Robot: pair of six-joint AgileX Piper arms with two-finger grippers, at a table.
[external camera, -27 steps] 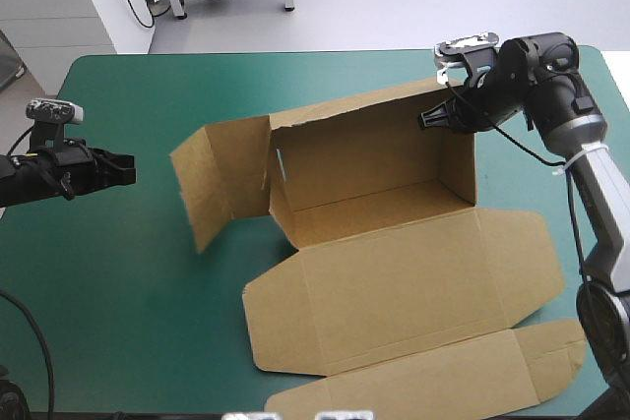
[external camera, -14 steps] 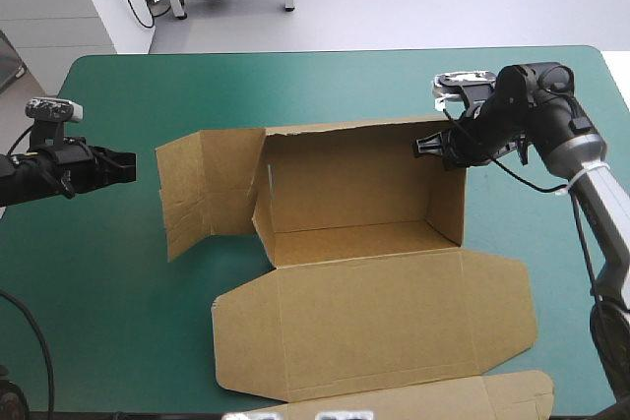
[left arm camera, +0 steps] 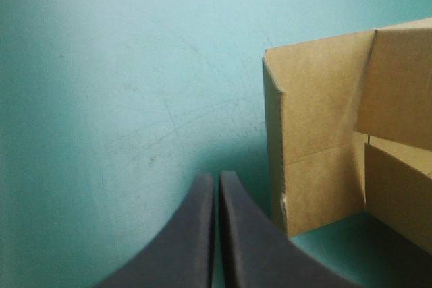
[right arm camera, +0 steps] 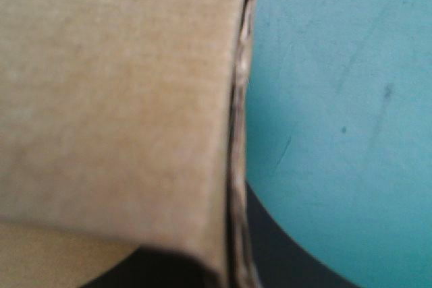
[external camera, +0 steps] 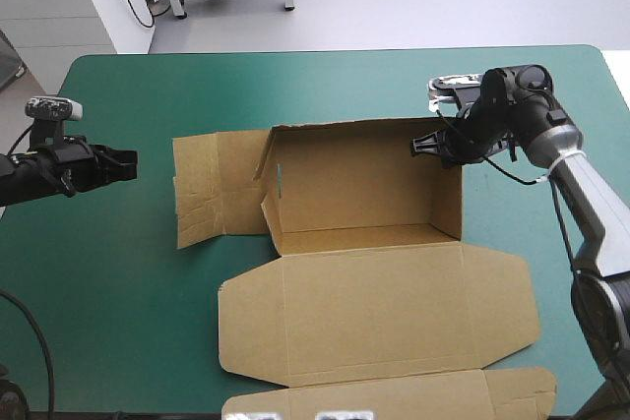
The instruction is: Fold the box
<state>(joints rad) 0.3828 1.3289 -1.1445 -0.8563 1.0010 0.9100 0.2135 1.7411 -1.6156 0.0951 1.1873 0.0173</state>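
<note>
The brown box [external camera: 364, 194] lies mid-table with its back wall and right wall raised. Its left flap [external camera: 212, 189] stands upright, and its lid [external camera: 374, 312] lies flat toward the front edge. My right gripper [external camera: 430, 143] is at the back right corner, shut on the box's wall. In the right wrist view that wall's edge [right arm camera: 237, 133] runs between the fingers [right arm camera: 283, 257]. My left gripper [external camera: 128, 164] hovers shut left of the flap and touches nothing. In the left wrist view its tips [left arm camera: 216, 183] meet, with the flap [left arm camera: 317, 139] just ahead to one side.
The lid's tuck flap [external camera: 394, 395] reaches the table's front edge. The teal-green cover [external camera: 108, 272] stretches from the left flap to the table's left edge. The table's right edge lies just beyond my right arm.
The box has swung square to the table and shifted toward the front, held by my right gripper. Its left flap still stands upright. My left arm has stayed put.
</note>
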